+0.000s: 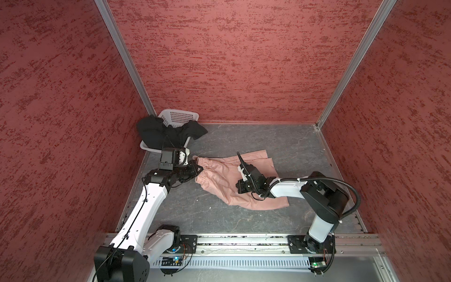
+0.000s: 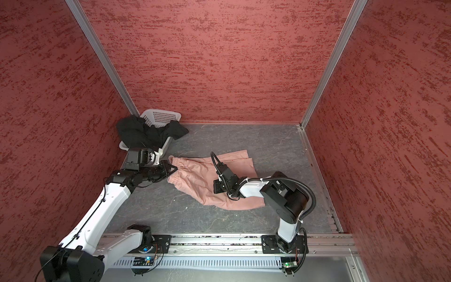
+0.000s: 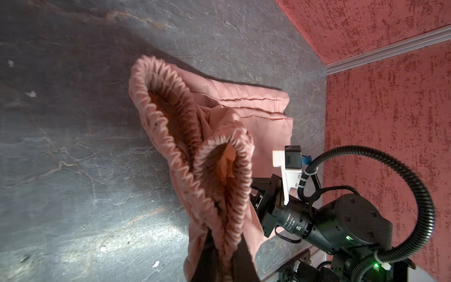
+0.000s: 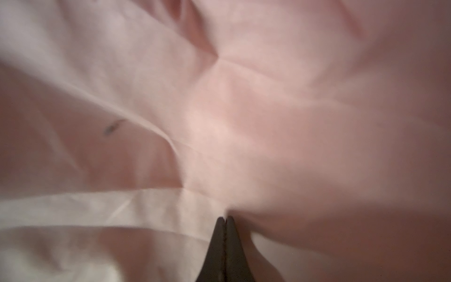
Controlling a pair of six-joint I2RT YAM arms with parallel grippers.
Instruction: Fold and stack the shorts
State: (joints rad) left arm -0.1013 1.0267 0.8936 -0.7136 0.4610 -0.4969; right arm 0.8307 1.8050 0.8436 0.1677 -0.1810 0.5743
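The pink shorts [image 1: 219,175] [image 2: 195,175] lie spread across the middle of the grey floor, waistband to the left. My left gripper [image 1: 199,169] [image 2: 173,169] is shut on the gathered waistband, and the left wrist view has the ruffled elastic bunched between the gripper's [image 3: 223,246] dark fingers. My right gripper [image 1: 240,188] [image 2: 218,188] points down into the lower leg of the shorts. In the right wrist view its tips [image 4: 225,218] are pressed together on a pinch of pink cloth [image 4: 244,109]. The black shorts [image 1: 158,131] [image 2: 136,131] hang over the basket at the back left.
A white perforated basket [image 1: 180,117] [image 2: 161,117] stands in the back left corner, close behind my left wrist. Red textured walls close in the back and both sides. The arms' metal base rail [image 1: 244,240] runs along the front edge.
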